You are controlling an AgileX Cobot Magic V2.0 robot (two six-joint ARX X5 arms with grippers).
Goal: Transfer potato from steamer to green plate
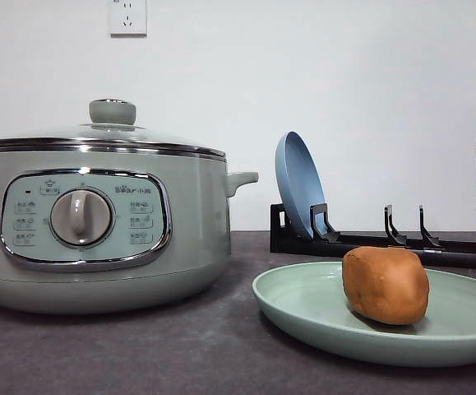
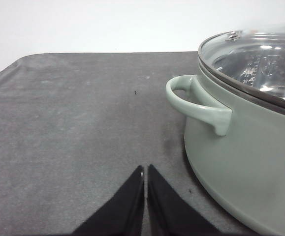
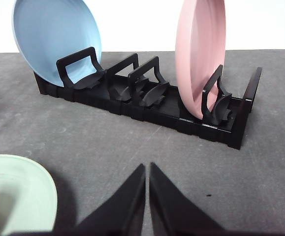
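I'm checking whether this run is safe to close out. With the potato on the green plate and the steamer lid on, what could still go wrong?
The potato sits off-centre on the green plate and looks rounded, so a bump might roll it. The right gripper, fingers together, is close to the plate's rim, and a careless retreat could clip it. The left gripper is near the steamer and its handle.

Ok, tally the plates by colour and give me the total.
Green plate: 1, flat on the table with the potato on it
Blue plate: 1, upright in the rack
Pink plate: 1, upright in the rack
Total: 3 plates
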